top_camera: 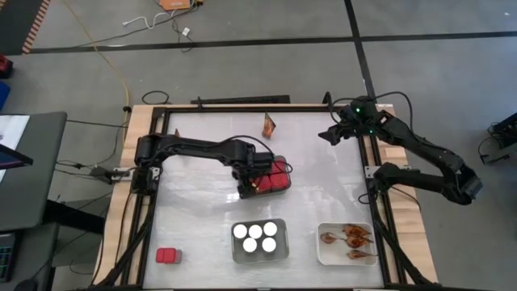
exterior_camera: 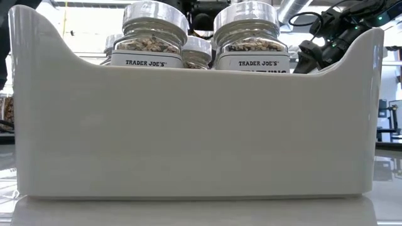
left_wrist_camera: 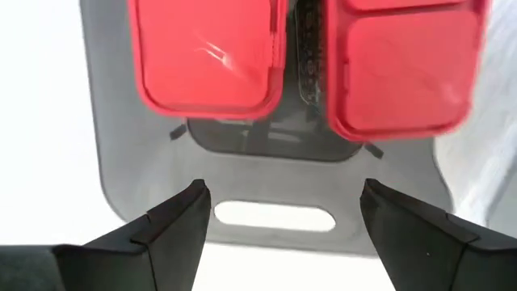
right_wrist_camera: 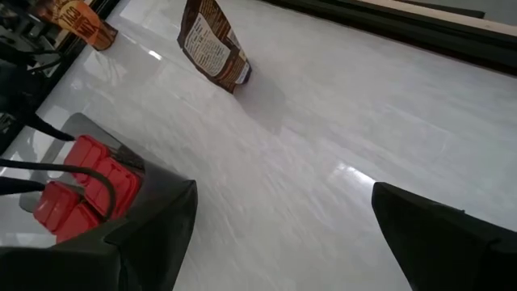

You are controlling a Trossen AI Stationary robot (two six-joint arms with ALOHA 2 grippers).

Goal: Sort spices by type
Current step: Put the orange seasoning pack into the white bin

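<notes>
White table (top_camera: pixel 323 186): red containers (left_wrist_camera: pixel 307 65) just beyond left gripper (left_wrist_camera: pixel 283 218).

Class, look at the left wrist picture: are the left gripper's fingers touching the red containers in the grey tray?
Apart. The left wrist view shows the open left gripper with bare grey tray floor between its fingertips and the red containers.

"TRADER JOE'S" — printed on two clear jars (exterior_camera: pixel 154 41) in front.
</notes>
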